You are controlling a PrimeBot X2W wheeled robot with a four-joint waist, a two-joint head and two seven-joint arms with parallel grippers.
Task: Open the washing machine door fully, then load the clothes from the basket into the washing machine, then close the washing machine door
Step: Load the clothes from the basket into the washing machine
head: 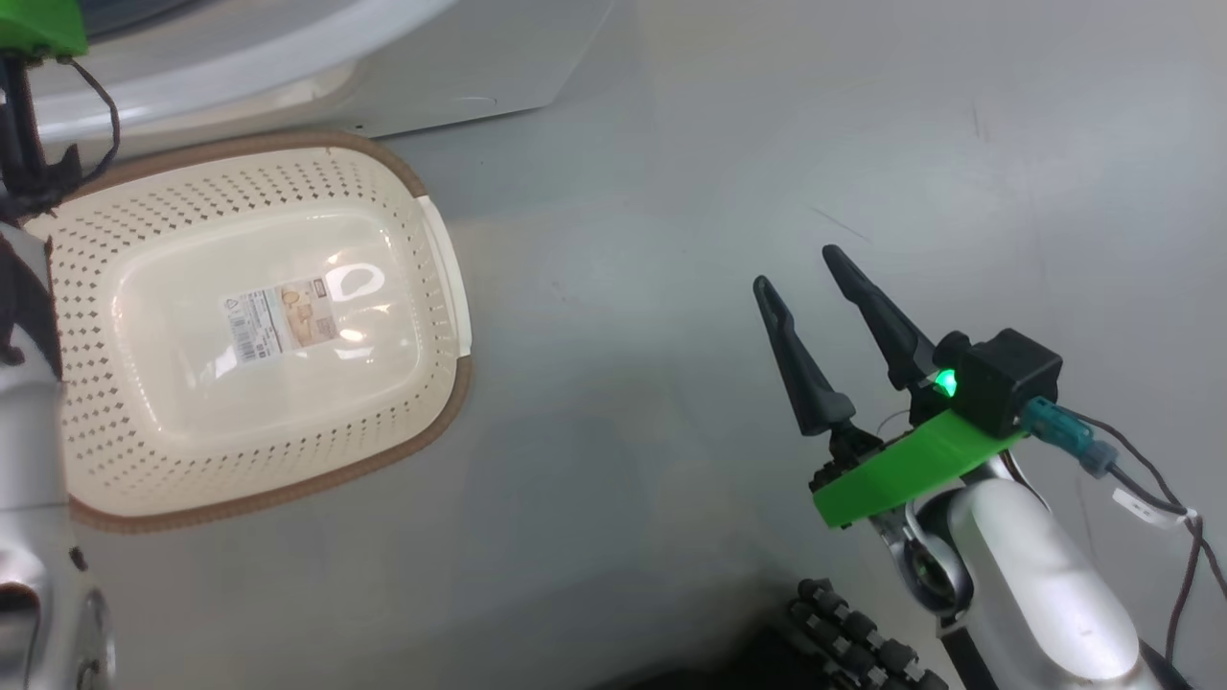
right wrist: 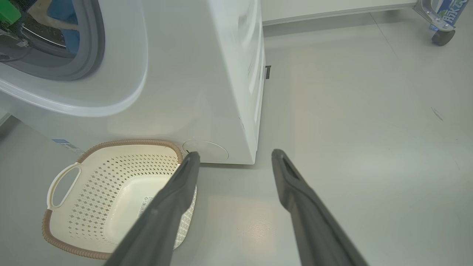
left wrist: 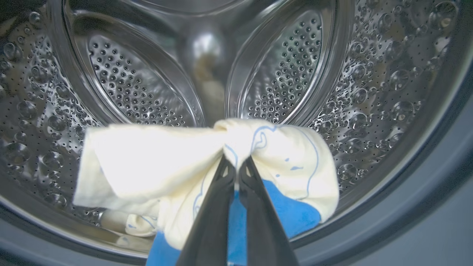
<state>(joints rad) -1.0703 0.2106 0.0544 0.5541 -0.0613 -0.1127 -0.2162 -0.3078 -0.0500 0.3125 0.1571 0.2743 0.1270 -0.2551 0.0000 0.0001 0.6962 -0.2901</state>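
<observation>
One pale-yellow, blue-trimmed cotton garment (left wrist: pixel 147 162) pinched in the left tool (left wrist: pixel 236 159) hangs inside the perforated steel drum (left wrist: pixel 369 92), so best let go deep, right tool (head: pixel 796 267) spread wide.

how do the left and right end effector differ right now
The left end effector is shut on a pale-yellow garment; the right end effector is open and holds nothing. The left end effector reaches into the steel drum; the right end effector hangs over the floor beside the basket. Both have two long dark fingers.
</observation>
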